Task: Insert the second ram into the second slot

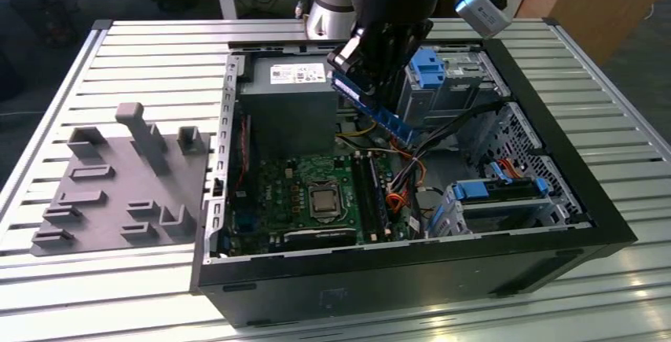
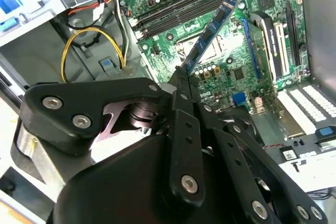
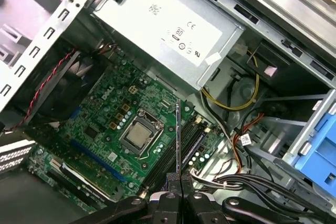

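Second ram (image 1: pixel 378 112) in hand (image 3: pixel 180 178) over mobo (image 1: pixel 281 194); case (image 1: pixel 419 273) on slatted table (image 1: pixel 137 51).

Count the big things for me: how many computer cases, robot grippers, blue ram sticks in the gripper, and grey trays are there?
Computer case, open: 1
Gripper: 1
Second ram, blue, clamped in the gripper above the motherboard: 1
Grey tray beside the case: 1
Total: 4
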`<state>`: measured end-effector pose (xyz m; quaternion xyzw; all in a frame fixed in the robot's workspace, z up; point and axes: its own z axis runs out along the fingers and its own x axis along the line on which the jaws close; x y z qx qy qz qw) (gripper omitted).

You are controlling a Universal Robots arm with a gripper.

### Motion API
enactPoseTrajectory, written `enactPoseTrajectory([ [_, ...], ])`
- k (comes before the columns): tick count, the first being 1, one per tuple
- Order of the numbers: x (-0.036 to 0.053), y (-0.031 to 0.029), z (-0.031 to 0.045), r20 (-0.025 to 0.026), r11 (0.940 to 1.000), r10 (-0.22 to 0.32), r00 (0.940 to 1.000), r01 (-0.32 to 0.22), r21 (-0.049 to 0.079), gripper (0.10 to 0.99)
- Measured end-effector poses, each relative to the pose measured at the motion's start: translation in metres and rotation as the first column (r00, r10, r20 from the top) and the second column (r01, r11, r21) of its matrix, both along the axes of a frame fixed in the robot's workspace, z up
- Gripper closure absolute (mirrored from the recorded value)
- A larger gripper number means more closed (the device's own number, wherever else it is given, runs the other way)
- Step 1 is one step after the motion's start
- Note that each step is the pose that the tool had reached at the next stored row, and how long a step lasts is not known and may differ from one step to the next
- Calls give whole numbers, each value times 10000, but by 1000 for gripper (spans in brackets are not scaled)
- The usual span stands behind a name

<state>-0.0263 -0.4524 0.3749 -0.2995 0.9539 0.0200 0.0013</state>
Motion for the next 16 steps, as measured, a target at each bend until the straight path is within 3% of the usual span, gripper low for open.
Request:
enactPoseTrajectory([
  [8,0,0,-2,0,9973,-738,9973,738,0,969],
  [16,0,0,-5,0,9892,-1467,9892,1467,0,969],
])
